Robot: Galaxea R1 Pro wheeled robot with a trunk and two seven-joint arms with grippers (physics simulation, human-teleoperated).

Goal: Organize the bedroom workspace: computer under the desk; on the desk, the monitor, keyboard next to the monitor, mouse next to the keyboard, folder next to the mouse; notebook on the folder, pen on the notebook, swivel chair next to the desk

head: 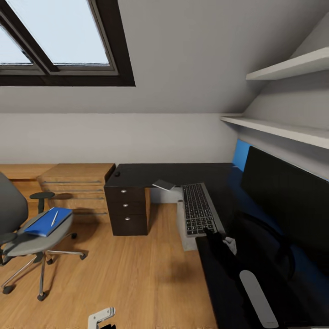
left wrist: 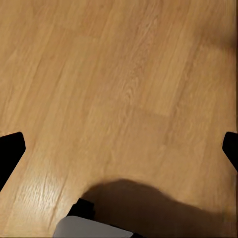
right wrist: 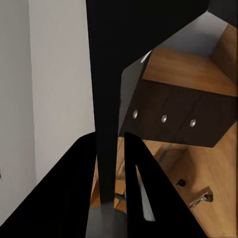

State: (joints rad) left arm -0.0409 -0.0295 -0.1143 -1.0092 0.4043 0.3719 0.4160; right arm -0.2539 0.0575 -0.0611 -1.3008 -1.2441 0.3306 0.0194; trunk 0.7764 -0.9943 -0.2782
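Right hand [head: 211,232] is clamped on the near edge of the keyboard [head: 199,208], and the right wrist view confirms it: two black fingers [right wrist: 141,188] pinch a thin dark slab edge-on. That grip at the near end suits dragging or lifting the board along the glossy top, probably towards the monitor.

Biggest first. The bench [head: 173,174], black and L-shaped, runs from the drawer unit [head: 127,210] round to the robot's right. The monitor [head: 288,201] is up on it already, a wide dark screen to the right of the keyboard. The chair [head: 32,228] sits well apart on the wood floor [head: 137,274], far left, so it awaits moving in beside the bench.

On the chair seat lies the blue folder [head: 48,221], with the pen [head: 54,218] lying on it, both yet to be fetched. A thin grey notebook [head: 164,184] rests at the bench edge, just beyond the keyboard. The small dark mouse [head: 117,173] sits on the bench's far left corner.

Left hand [left wrist: 119,148] hangs idle over bare floor, fingers wide apart, holding nothing.
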